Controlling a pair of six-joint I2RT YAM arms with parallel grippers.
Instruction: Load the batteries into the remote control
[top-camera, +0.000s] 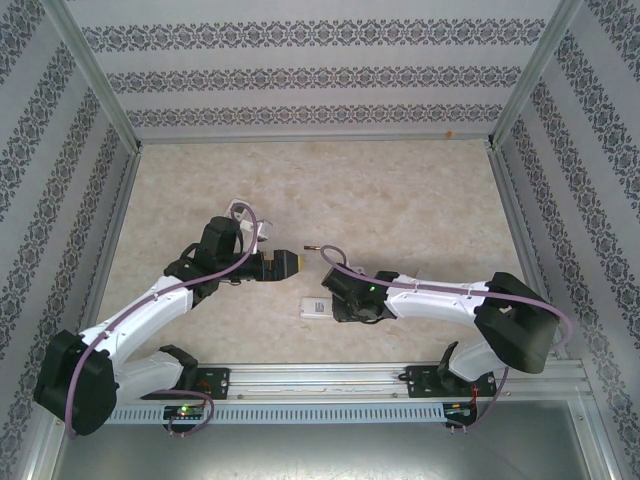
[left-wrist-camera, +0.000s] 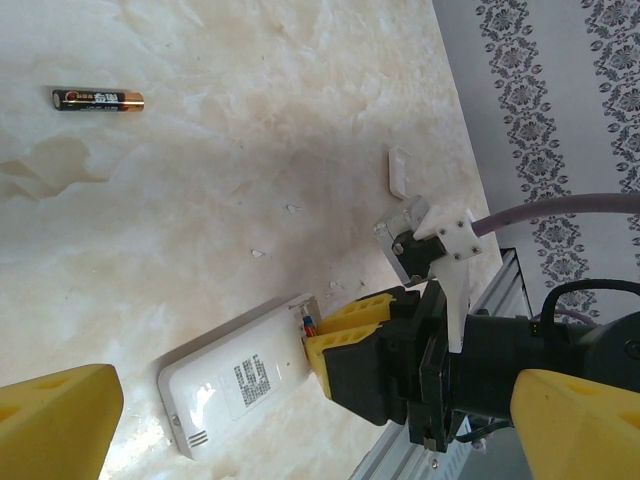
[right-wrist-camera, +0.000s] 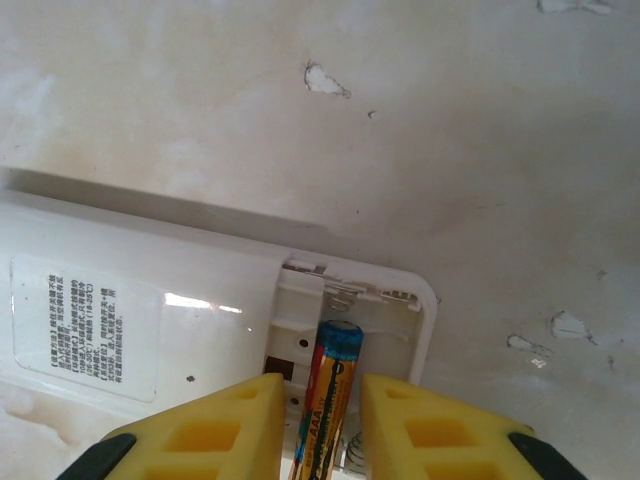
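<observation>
Sits well off table (top-camera: 420, 200) edges amid bare marble, white remote (right-wrist-camera: 150, 300) bay open, blue-capped battery (right-wrist-camera: 337, 355) between right gripper (right-wrist-camera: 322, 400) fingers, grip unclear, left gripper (top-camera: 292, 263) spread wide.

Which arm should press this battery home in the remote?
Right. The right fingers flank the battery angled into the remote's open bay; the left fingers hang open, off to the side.

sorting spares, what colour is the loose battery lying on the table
battery: black, coppery-orange end; left wrist view
</observation>
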